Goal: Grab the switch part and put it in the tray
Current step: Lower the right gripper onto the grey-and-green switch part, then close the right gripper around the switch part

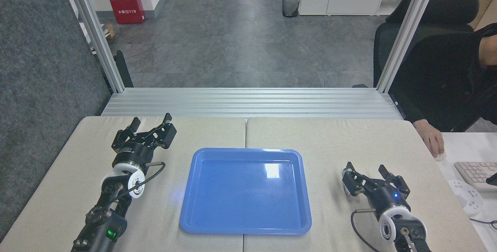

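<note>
The blue tray (233,205) lies flat in the middle of the beige table with nothing in it. Right of the tray, my right gripper (365,166) is open and sits low over the spot where the switch part lies. The switch part is almost wholly hidden behind the gripper's left finger (349,178); only a pale sliver (343,172) shows at that finger's outer edge. My left gripper (152,119) stands open and holds nothing, high above the table left of the tray's far corner.
A person's hand (434,142) rests at the table's right edge, near a keyboard (474,173) on the white desk. Aluminium rails (248,102) and two upright posts bound the far side. A seam (245,131) splits the table top.
</note>
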Controlling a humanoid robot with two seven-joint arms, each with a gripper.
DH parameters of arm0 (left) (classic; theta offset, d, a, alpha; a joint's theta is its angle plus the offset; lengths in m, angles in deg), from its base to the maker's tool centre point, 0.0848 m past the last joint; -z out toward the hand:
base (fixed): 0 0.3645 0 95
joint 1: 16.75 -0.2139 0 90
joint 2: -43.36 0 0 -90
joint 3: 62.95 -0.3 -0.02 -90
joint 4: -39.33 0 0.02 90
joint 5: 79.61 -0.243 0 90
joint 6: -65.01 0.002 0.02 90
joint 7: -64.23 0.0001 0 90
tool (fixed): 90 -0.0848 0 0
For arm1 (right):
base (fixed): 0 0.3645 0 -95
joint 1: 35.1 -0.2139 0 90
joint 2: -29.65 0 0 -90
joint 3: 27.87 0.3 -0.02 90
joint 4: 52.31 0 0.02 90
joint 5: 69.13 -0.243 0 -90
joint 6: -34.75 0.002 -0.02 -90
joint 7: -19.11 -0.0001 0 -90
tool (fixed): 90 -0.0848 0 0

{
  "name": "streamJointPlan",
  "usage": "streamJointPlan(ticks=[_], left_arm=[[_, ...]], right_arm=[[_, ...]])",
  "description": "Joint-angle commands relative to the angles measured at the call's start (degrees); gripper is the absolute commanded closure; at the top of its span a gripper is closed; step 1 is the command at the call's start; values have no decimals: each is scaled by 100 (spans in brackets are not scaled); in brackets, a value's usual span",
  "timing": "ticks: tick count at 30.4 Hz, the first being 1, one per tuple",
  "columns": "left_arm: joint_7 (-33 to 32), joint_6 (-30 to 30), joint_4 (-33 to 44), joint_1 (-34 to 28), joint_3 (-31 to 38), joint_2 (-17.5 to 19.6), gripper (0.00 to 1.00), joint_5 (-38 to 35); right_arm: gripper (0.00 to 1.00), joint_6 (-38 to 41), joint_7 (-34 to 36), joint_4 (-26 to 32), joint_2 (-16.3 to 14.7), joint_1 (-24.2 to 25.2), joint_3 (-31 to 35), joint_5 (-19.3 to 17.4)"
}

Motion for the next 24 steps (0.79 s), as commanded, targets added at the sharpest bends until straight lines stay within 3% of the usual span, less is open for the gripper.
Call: streamJointPlan(ticks=[1,20,24], left_arm=[[3,-1,0,0,0,0,0,0],[3,-1,0,0,0,0,0,0],[3,-1,0,0,0,0,0,0]], right_arm=[[1,1,-326,-153,144,121,-116,20],[2,-69,-343,-443,109,7,-353,90],[6,-122,-343,-548,109,-116,-362,125]])
